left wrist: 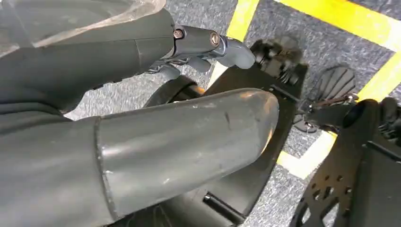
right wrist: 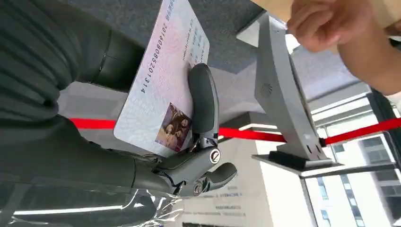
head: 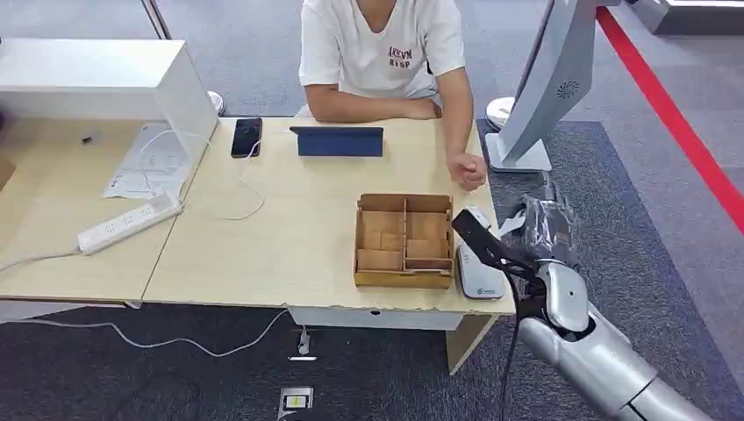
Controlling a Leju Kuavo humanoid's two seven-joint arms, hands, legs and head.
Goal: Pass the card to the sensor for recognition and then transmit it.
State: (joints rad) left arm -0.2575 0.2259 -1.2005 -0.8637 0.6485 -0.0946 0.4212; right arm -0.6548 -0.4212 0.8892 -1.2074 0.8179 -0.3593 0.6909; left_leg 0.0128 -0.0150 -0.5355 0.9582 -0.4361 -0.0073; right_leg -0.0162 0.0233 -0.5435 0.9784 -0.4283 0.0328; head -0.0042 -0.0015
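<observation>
The right hand [head: 535,230] is pinching the card [right wrist: 163,80] between thumb and fingers, holding it just off the table's right end. The card is lying tilted, off to the side of the white sensor [head: 478,274], which is sitting on the table beside the wooden tray [head: 404,241]. The left hand [left wrist: 142,118] is hanging by the floor, its grip unclear.

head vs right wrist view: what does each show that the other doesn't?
Head view alone: the desk, wooden compartment box, white sensor beside the box, phone, tablet, power strip.
Right wrist view alone: the card's printed face, with a number string and a small photo, and a finger pressed across it.
Both: the right robot hand holding the card, the grey stand, the red floor line, the person's hand.
</observation>
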